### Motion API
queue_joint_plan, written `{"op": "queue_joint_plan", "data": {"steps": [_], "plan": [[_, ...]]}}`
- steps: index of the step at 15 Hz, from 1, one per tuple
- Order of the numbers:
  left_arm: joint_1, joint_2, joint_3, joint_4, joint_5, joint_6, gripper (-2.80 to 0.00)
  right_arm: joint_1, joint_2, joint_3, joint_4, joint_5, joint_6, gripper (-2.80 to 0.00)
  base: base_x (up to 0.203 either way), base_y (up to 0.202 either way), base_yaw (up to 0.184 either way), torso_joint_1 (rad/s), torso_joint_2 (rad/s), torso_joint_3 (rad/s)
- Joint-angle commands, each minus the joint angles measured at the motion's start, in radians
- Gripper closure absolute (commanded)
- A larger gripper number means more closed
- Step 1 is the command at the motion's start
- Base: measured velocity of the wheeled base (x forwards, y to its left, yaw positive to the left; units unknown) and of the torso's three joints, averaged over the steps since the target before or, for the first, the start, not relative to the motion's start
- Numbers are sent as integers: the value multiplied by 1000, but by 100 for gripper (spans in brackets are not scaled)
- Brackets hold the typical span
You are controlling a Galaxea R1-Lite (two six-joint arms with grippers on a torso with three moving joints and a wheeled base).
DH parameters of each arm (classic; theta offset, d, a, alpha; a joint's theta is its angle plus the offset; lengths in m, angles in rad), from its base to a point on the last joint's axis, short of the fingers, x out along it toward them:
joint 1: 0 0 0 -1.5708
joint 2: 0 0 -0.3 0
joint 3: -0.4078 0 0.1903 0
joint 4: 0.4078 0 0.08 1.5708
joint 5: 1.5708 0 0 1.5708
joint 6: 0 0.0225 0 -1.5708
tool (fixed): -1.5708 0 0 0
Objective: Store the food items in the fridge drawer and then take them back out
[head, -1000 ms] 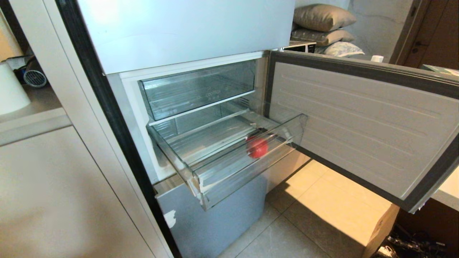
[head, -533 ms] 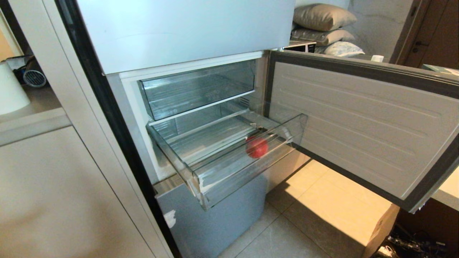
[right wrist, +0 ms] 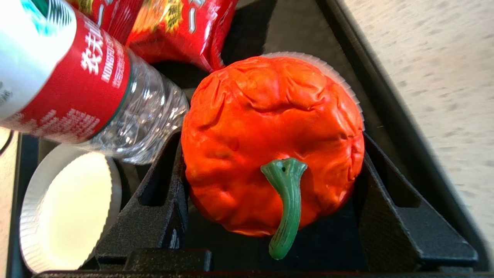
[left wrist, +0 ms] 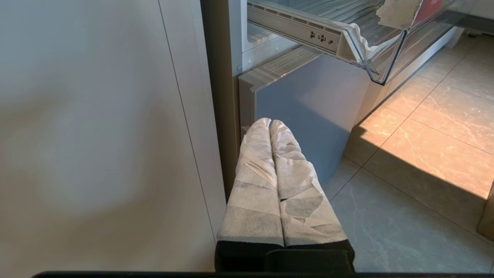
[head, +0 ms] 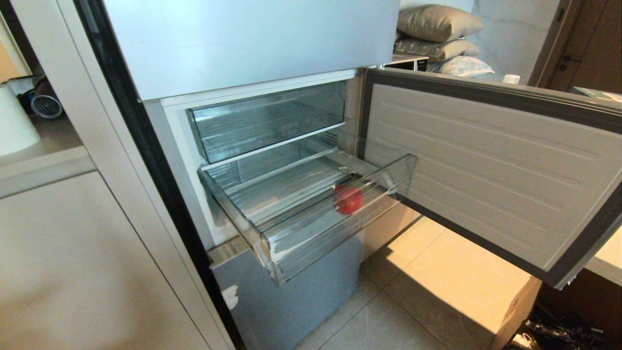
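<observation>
My right fingers clamped an orange-red fruit; left fingers together; another fruit sat mid-frame in the drawer.

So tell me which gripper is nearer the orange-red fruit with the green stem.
Right. The right gripper has its fingers on either side of the orange-red fruit, over a black tray. The left gripper hangs shut low by the fridge's bottom panel, with no such fruit near it.
</observation>
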Motion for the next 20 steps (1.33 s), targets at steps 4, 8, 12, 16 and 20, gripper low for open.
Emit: {"op": "queue_joint_plan", "data": {"steps": [4,8,12,16,20], "plan": [[0,0,2,1,0,0,0,1,-13,3,-6,2,6,-280,0,0,0,0,0,0],[0,0,2,0,0,0,0,-2,-48,12,-3,-1,7,-280,0,0,0,0,0,0],[0,0,2,1,0,0,0,-4,-61,15,-1,-2,12,-280,0,0,0,0,0,0],[0,0,2,-1,0,0,0,-11,-219,85,-2,4,21,0,0,0,0,0,0,0],[0,0,2,-1,0,0,0,29,-489,300,-3,36,18,0,0,0,0,0,0,0]]}}
